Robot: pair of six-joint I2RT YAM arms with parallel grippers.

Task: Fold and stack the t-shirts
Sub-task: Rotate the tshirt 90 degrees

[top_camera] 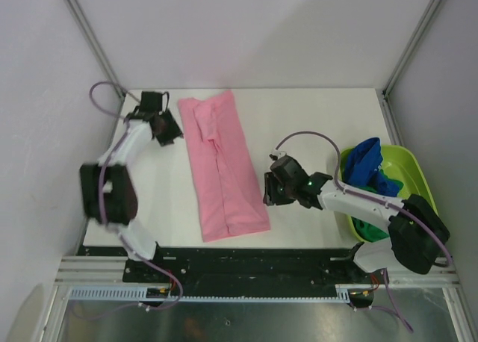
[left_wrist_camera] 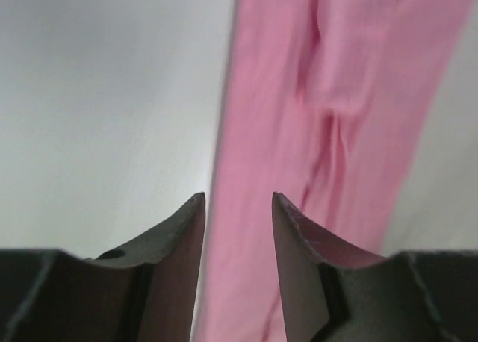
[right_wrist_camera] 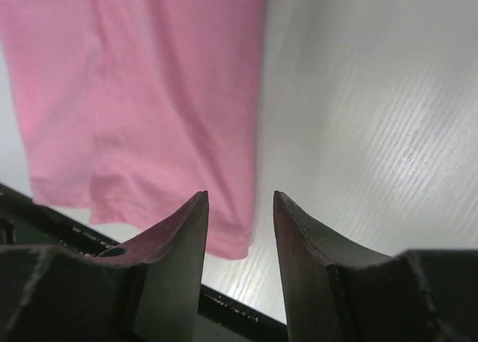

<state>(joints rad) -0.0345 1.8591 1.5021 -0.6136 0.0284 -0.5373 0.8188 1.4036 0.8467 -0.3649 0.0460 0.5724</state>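
T-shirt (top_camera: 224, 166), light pink, lies folded in a long strip mid-frame on the counter (top_camera: 314, 118). Left tool (top_camera: 166, 129) and right tool (top_camera: 269, 189) flank it, slightly spread, empty.

White tabletop (top_camera: 314, 107), pale lilac walls (top_camera: 261, 28), aluminium corner posts (top_camera: 89, 36), black near-edge rail (top_camera: 246, 257)

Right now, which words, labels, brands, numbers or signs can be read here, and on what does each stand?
None can be read.
The light pink fabric t-shirt is plain, no print or tag showing.
The lime-green plastic tub and the royal blue fabric shirt in it show no lettering.
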